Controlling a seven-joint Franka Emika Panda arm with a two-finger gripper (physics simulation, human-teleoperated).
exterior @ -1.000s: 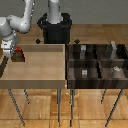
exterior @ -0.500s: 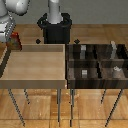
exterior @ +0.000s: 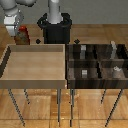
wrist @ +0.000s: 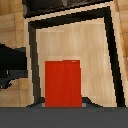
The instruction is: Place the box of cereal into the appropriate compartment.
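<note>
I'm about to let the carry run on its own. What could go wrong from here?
1. The box of cereal hangs above the light wood tray's far corner, so a slip drops it there.
2. The compartment with the tall grey block lies across the divided bin; its walls could catch a low carry.

Light wood tray seemingly lies open; divided bin holds blocks.

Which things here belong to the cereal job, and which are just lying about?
In the job: cereal box; gripper holding it; bin compartment with the tall grey block.
Lying about: light wood tray; other bin sections with low grey pieces.
</note>
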